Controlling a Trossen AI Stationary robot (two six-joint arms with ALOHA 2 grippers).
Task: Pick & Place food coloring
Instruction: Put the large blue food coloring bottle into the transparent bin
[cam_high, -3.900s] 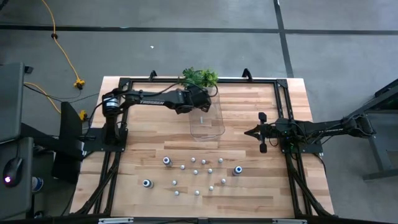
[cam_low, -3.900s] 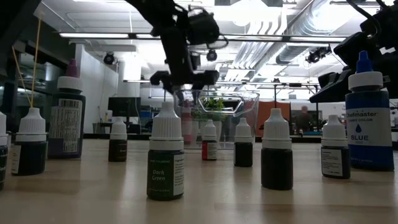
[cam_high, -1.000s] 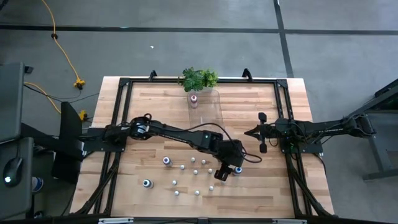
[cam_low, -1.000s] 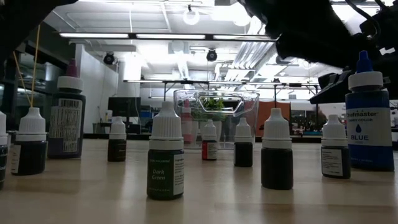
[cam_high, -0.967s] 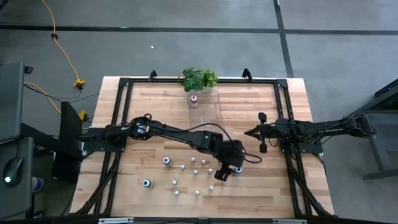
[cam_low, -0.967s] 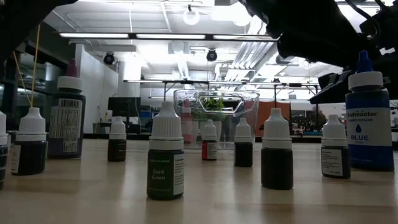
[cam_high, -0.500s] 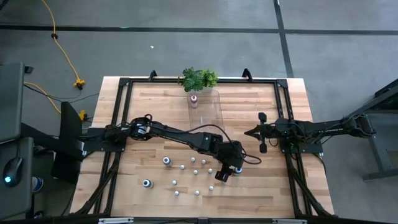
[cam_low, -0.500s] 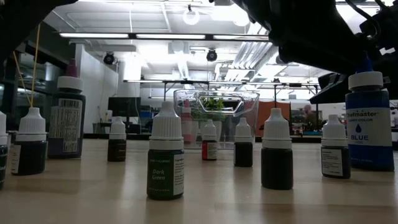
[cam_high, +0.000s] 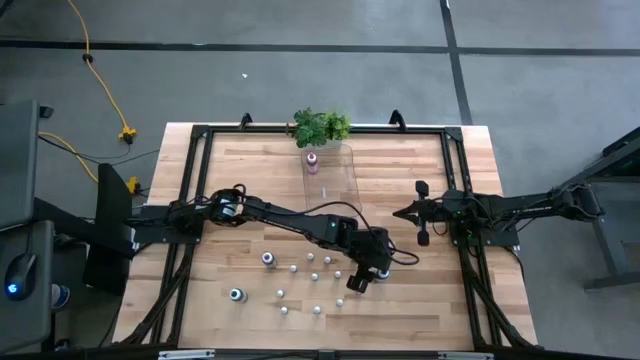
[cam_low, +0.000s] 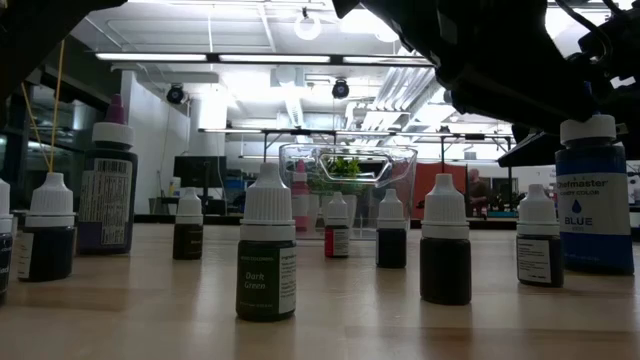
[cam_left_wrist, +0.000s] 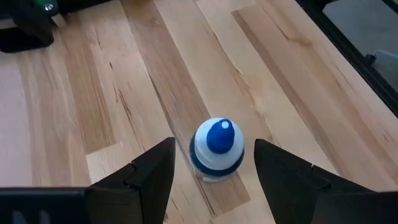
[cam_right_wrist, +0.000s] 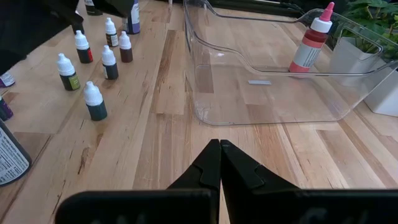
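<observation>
Risk, as we judge it, is that our left gripper (cam_left_wrist: 214, 168), spread wide around the blue-capped bottle (cam_left_wrist: 217, 151) (upright on the table (cam_left_wrist: 93, 93), not yet touched), closes unevenly and tips it over.

- Light wood plank table (cam_high: 250, 180), black metal frame running along its edges.
- Clear plastic tray (cam_high: 335, 178) at mid-table twd far edge; one pink-capped bottle (cam_high: 312, 161) upright inside, at its far end.
- Green leafy plant in white pot (cam_high: 320, 127) at far edge, just behind tray.
- Small white-capped dropper bottles (cam_high: 312, 258), approx a dozen, upright, scattered across near half, apart from each other.
- Bigger blue-capped bottle (cam_left_wrist: 217, 150) upright on bare planks, right side of the cluster, label reads "BLUE" in low view.
- Two more bigger bottles (cam_high: 268, 259) at cluster's left, one nearer the near edge (cam_high: 236, 294).
</observation>
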